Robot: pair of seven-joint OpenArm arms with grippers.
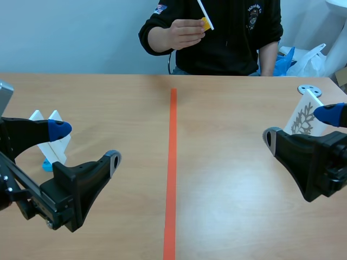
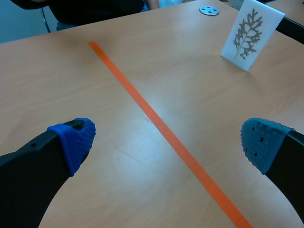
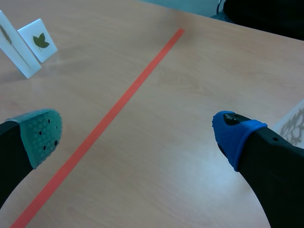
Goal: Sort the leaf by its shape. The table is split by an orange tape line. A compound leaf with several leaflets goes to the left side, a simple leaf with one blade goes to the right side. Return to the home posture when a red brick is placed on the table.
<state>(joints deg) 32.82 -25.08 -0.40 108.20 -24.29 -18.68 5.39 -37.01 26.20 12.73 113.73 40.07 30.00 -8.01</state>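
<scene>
Both spread wide, gripping nothing: left hand (image 1: 87, 144), right hand (image 1: 300, 125). Not yet on the surface (image 1: 227, 184), leaf card (image 1: 206, 15) aloft in person's hand (image 1: 184, 33), tilted, just right of tape line (image 1: 172, 162); marginally nearer right hand.

Left claw (image 1: 87, 144) and right claw (image 1: 300, 125) both gape

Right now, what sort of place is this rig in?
Probably a lab or office test bench: a wooden table split by an orange tape line, white leaf cards standing on either side, and a person across it holding a thin white piece.
</scene>
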